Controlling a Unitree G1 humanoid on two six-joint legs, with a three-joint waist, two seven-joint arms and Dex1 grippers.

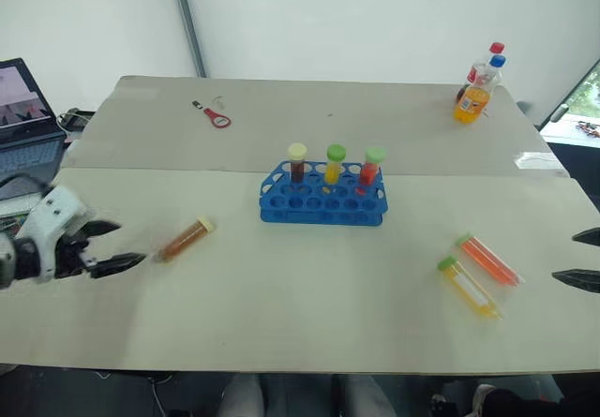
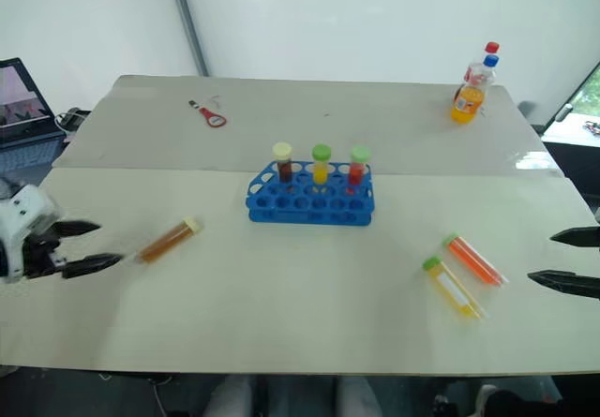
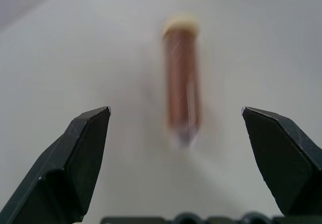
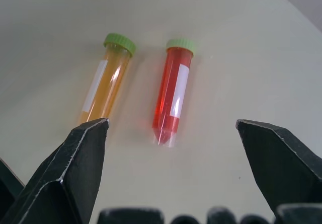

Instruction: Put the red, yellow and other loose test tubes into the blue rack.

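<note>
The blue rack stands mid-table with three capped tubes upright in its back row. An amber-brown test tube with a cream cap lies on the table to its left. My left gripper is open just left of that tube's tip, and the tube lies ahead between the fingers, untouched. An orange-red test tube and a yellow test tube, both green-capped, lie side by side at the right. My right gripper is open to their right, facing the red tube and the yellow tube.
A soda bottle with a second bottle behind it stands at the far right corner. A red-handled tool lies at the far left of the table. A laptop sits off the table's left edge.
</note>
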